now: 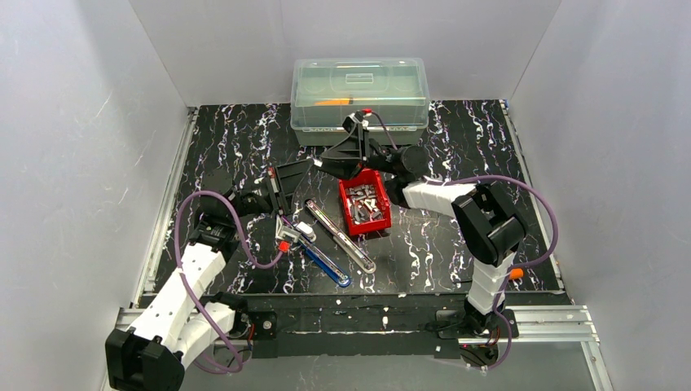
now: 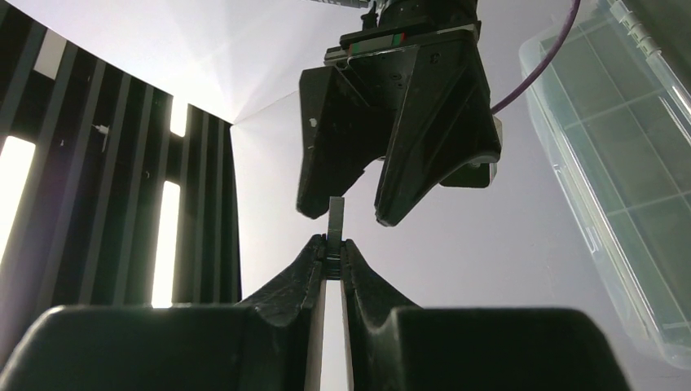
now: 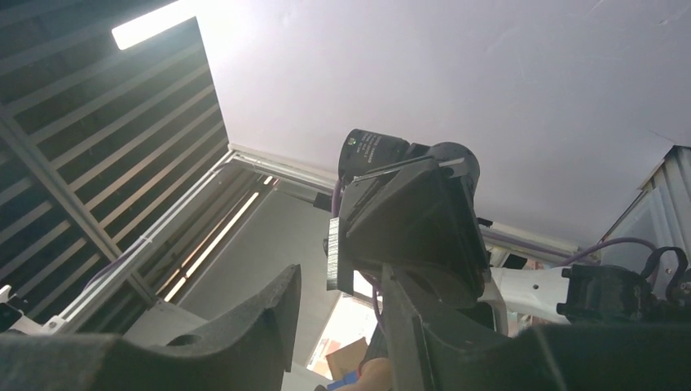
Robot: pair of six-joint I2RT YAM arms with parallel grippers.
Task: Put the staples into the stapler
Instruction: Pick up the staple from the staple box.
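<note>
Nearest the arm bases, the stapler (image 1: 340, 238) lies opened on the black marbled counter (image 1: 456, 244), its silver magazine arm splayed from the blue base. Just beyond it, a red bin (image 1: 365, 230) holds loose staples (image 1: 364, 204). Near the bin's far-left corner the left claw (image 2: 334, 254) is clamped on a strip of staples (image 2: 336, 218). The right claw (image 2: 349, 216) faces it, jaws apart on either side of the strip's free end. Farthest back stands a clear lidded box (image 1: 360, 85).

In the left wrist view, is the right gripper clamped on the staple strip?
No, the right gripper has its fingers apart around the staple strip, with a gap showing beside it; the left gripper pinches its lower end.
</note>
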